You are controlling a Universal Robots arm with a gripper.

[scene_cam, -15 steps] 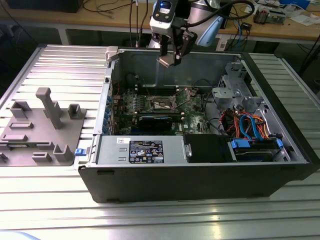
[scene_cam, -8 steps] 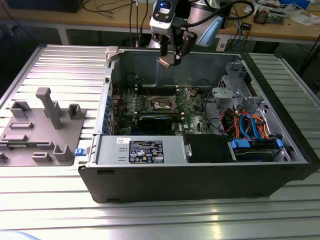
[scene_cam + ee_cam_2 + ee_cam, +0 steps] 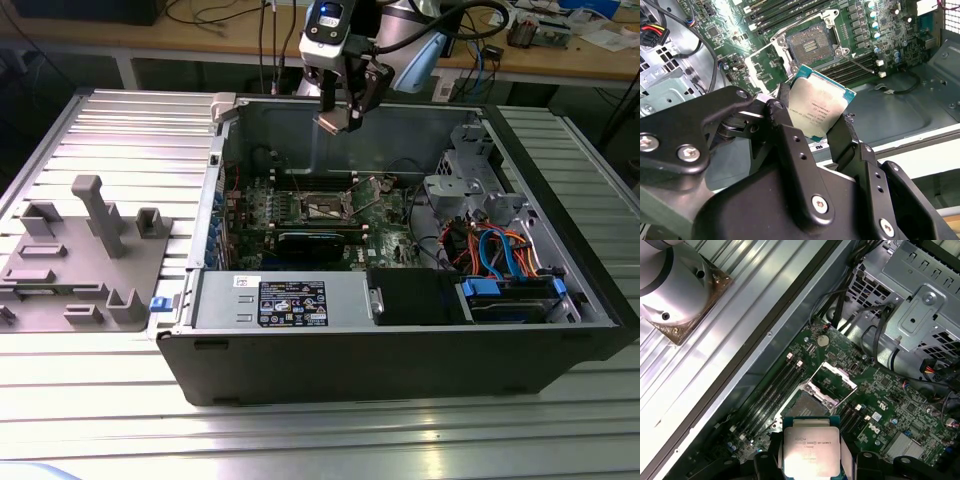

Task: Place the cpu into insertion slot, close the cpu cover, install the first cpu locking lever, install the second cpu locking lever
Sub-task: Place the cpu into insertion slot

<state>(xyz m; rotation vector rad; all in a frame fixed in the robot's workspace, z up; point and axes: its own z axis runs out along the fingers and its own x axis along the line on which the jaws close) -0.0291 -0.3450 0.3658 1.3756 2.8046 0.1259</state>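
Note:
My gripper (image 3: 343, 112) hangs above the open computer case, shut on the cpu (image 3: 336, 122), a small square chip with a silver-grey top. In both wrist views the black fingers (image 3: 782, 112) clamp two opposite edges of the cpu (image 3: 820, 109) (image 3: 811, 450). The insertion slot (image 3: 328, 208) (image 3: 811, 45) (image 3: 801, 404) lies bare in the green board, well below the chip. The cpu cover (image 3: 835, 379), a silver frame with a square window, stands flipped up beside the slot.
The case's walls (image 3: 215, 190) ring the board. A drive cage (image 3: 470, 190) with orange and blue cables fills the exterior view's right. A long black card (image 3: 312, 243) lies just in front of the slot. A grey fixture tray (image 3: 85, 260) sits outside the case.

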